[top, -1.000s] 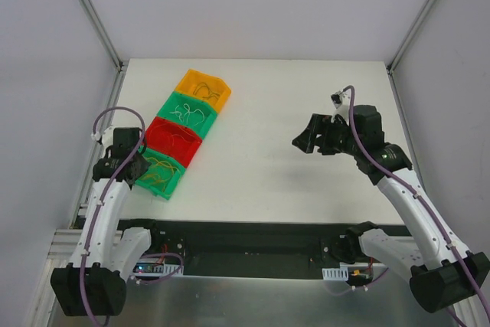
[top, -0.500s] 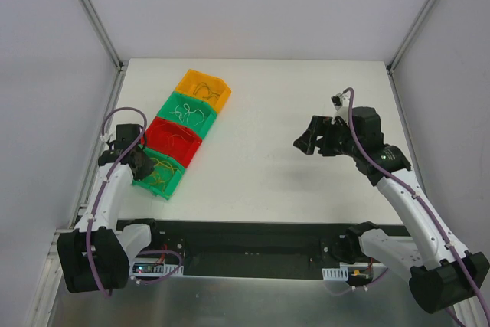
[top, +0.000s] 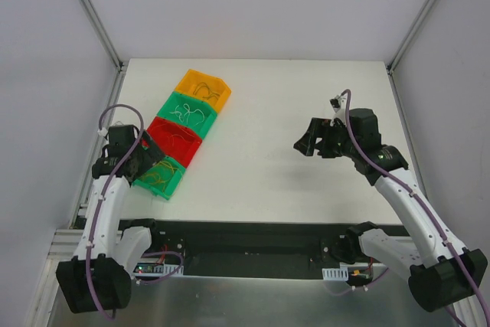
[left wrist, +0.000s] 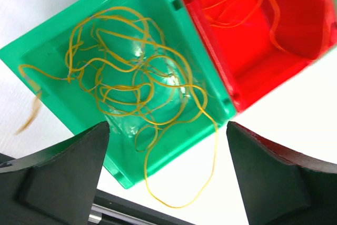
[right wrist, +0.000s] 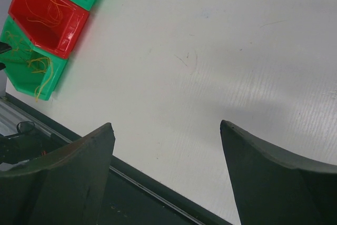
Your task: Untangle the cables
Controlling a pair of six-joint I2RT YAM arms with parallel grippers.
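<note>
The cables lie in a row of bins at the table's left. A tangle of thin yellow cables (left wrist: 126, 85) fills the nearest green bin (left wrist: 113, 154), and one loop (left wrist: 181, 201) spills over its rim onto the table. Thin orange cables (left wrist: 239, 6) lie in the red bin (left wrist: 295, 35) beside it. My left gripper (left wrist: 167, 127) hangs open just above the green bin's near corner, holding nothing. In the top view it (top: 145, 160) sits at that bin (top: 167, 181). My right gripper (top: 304, 142) is open and empty over bare table at centre right.
Further back in the row stand a second green bin (top: 189, 115) and an orange bin (top: 203, 89), each with thin wires. The black front rail (right wrist: 137, 193) runs along the table's near edge. White walls close in the left, right and back.
My left gripper has gone from shut to open over the nearest green bin, and the left arm has shifted slightly. The right arm has barely moved.
</note>
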